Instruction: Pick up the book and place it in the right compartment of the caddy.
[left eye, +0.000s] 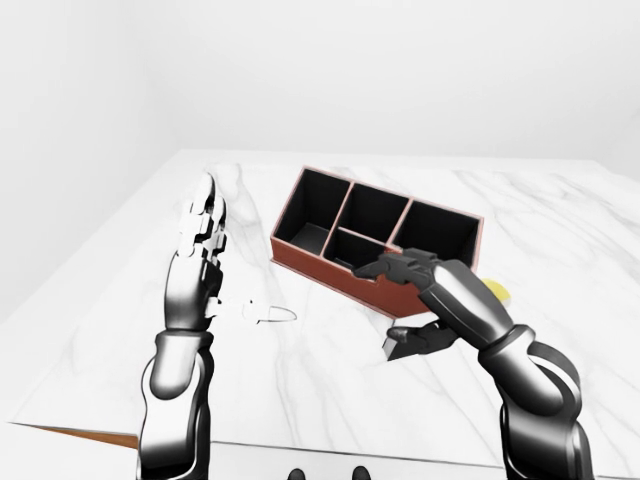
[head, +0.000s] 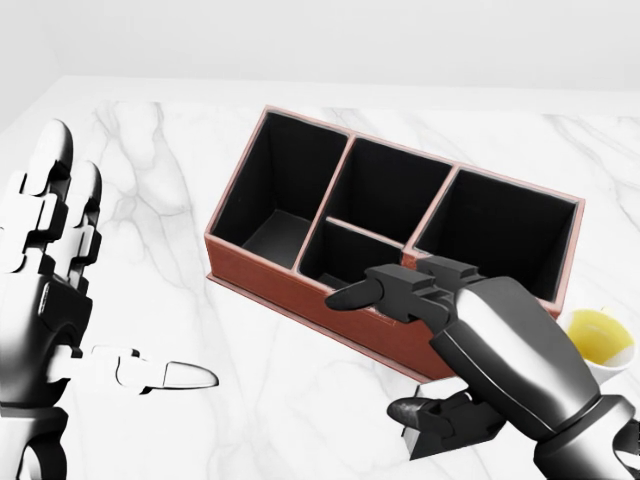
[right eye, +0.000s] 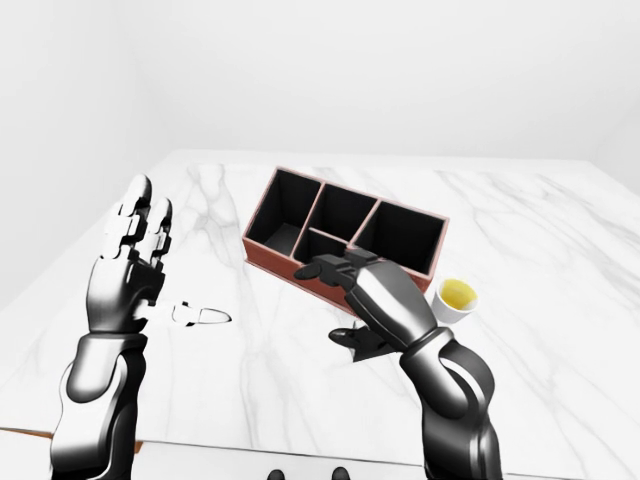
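Your one book (head: 455, 432) lies on the desk (head: 150, 160) just below the caddy's lower right corner in the head view, mostly hidden under your right robot hand (head: 420, 350); only a dark, boxy sliver of it shows, so you cannot tell which way its long axis runs. That right robot hand arches over it, fingers (head: 365, 293) spread above and thumb curled low against its near edge, not visibly clenched on it. The single caddy (head: 300, 285) is a rectangular box with reddish-brown, leather-like outer walls and black lining, split into four compartments: one long at the left, two smaller in the middle, one long at the right, all showing only black inside. It sits askew, its long side running from upper left to lower right in the head view. One small white cup (head: 598, 340) with yellow contents stands just beside the caddy's right end. Your left robot hand (head: 60, 290) is held upright and released, well left of the caddy, fingers straight, thumb pointing right. The desk is glossy white marble with grey veins.
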